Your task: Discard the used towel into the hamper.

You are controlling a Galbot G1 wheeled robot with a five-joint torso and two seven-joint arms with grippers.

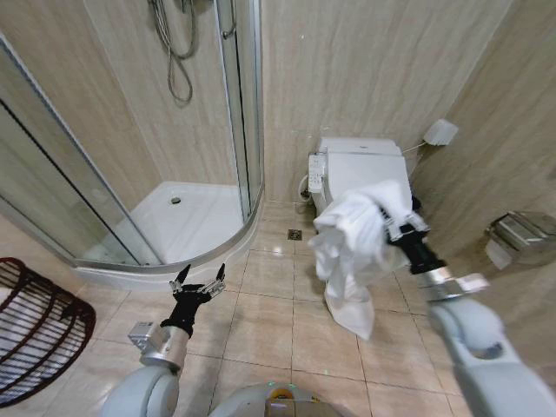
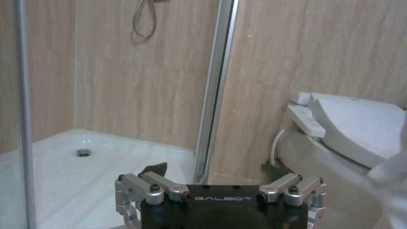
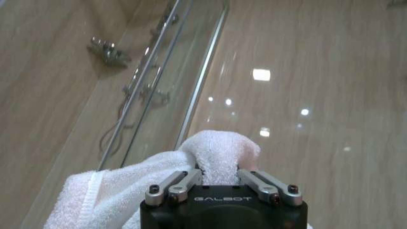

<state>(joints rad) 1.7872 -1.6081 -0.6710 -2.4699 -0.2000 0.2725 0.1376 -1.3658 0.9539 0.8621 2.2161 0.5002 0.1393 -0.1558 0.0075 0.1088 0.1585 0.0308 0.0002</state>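
Observation:
The white towel (image 1: pixel 347 256) hangs in folds from my right gripper (image 1: pixel 388 221), which is shut on its upper end and held up in front of the toilet (image 1: pixel 365 165). In the right wrist view the towel (image 3: pixel 222 145) bunches between the closed fingers of the right gripper (image 3: pixel 219 177). The hamper (image 1: pixel 39 334), a dark red-brown openwork basket, stands on the floor at the far left. My left gripper (image 1: pixel 198 283) hovers low over the floor tiles, open and holding nothing, between the hamper and the towel. In the left wrist view the left gripper (image 2: pixel 218 180) stands spread.
A curved glass shower enclosure (image 1: pixel 130 174) with a white tray (image 1: pixel 187 217) takes up the back left. A floor drain (image 1: pixel 295 234) lies beside the toilet. A paper holder (image 1: pixel 521 230) sticks out from the right wall. Open floor tiles (image 1: pixel 261 321) lie between the hamper and the toilet.

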